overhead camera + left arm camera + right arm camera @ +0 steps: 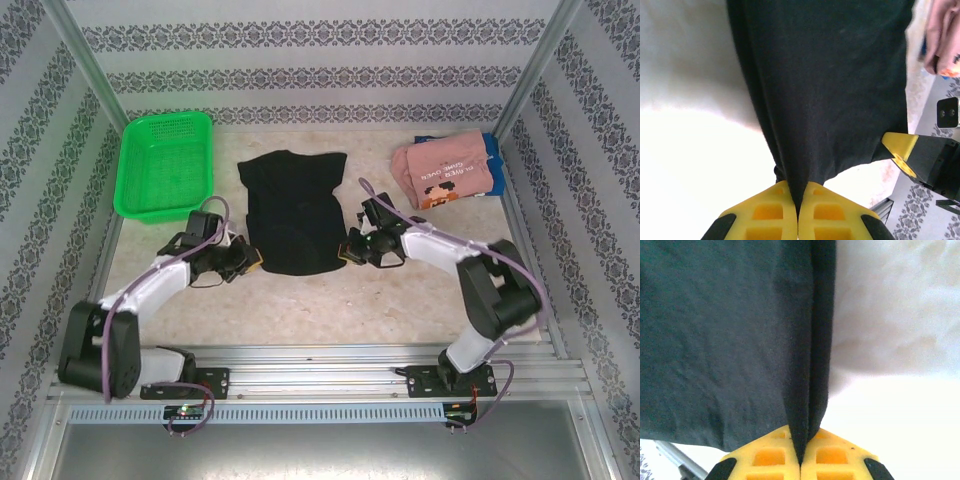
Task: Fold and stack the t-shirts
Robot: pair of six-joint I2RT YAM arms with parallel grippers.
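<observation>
A black t-shirt (293, 208) lies flat in the middle of the table, collar away from the arms. My left gripper (254, 262) is shut on its near left hem corner; the cloth (830, 90) runs up from between the yellow fingers (767, 210). My right gripper (346, 250) is shut on the near right hem corner, a fold of black cloth (810, 390) pinched between its fingers (832, 455). A pink t-shirt with white lettering (442, 170) lies folded at the back right on top of a blue one (492, 165).
A green mesh basket (165, 165) stands at the back left. Patterned walls and metal posts enclose the table (330, 300). The right gripper's yellow tip (900, 147) shows at the right edge of the left wrist view.
</observation>
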